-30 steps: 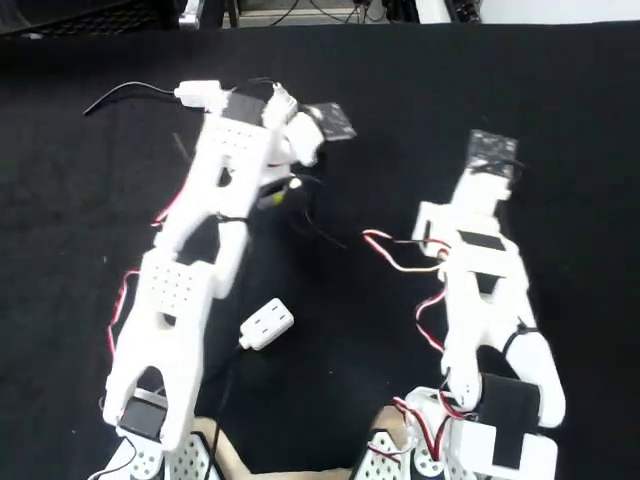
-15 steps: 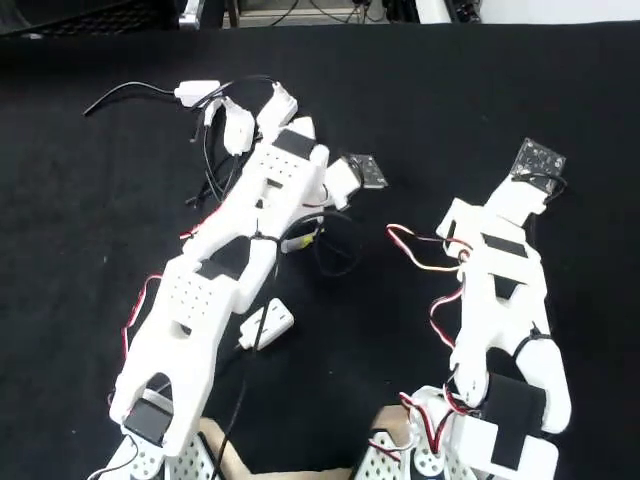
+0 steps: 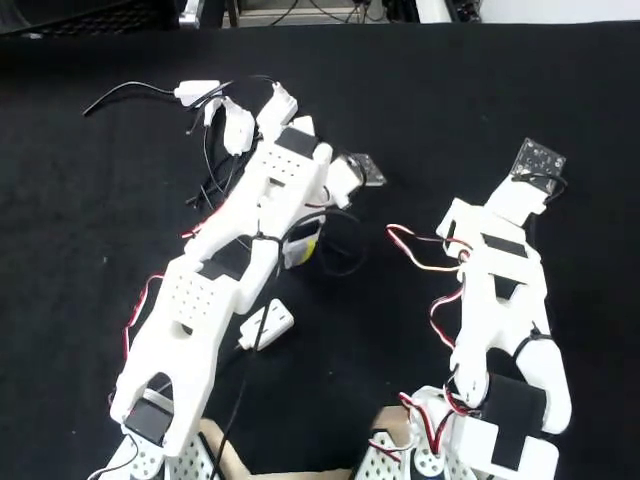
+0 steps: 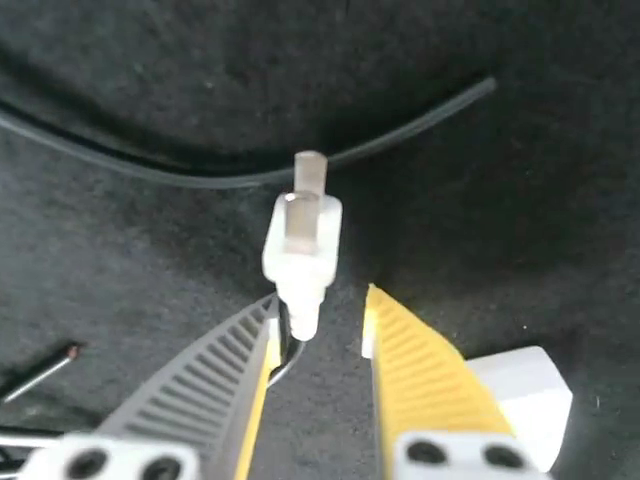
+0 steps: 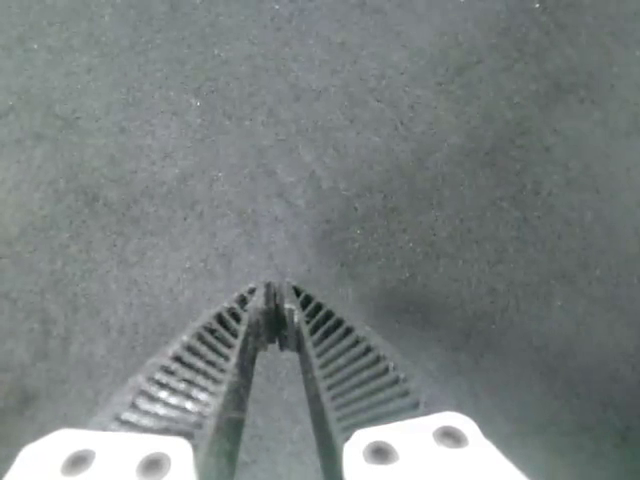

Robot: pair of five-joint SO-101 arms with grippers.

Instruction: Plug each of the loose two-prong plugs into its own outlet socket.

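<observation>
**Two-prong plug lies at the tips of the parted left gripper**

Twelve o'clock is taken as the way the fingers point. A white two-prong plug [image 4: 302, 240] is seen at twelve o'clock of the left gripper [image 4: 320, 305], its prongs directed away. Its neck is laid against the grey finger [image 4: 215, 375], and a gap is left to the yellow finger [image 4: 415, 365]. A black cable [image 4: 200, 179] is curved across the black cloth [image 4: 520, 200] beyond the prongs. A white block [image 4: 525, 390] is seen at four o'clock and a thin wire [image 4: 40, 367] at eight o'clock.

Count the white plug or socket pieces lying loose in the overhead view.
5: a corded piece at the far back, a rounded piece, a small piece and another white piece past the left arm, a squarish block beside its forearm. More may hide under it.
</observation>
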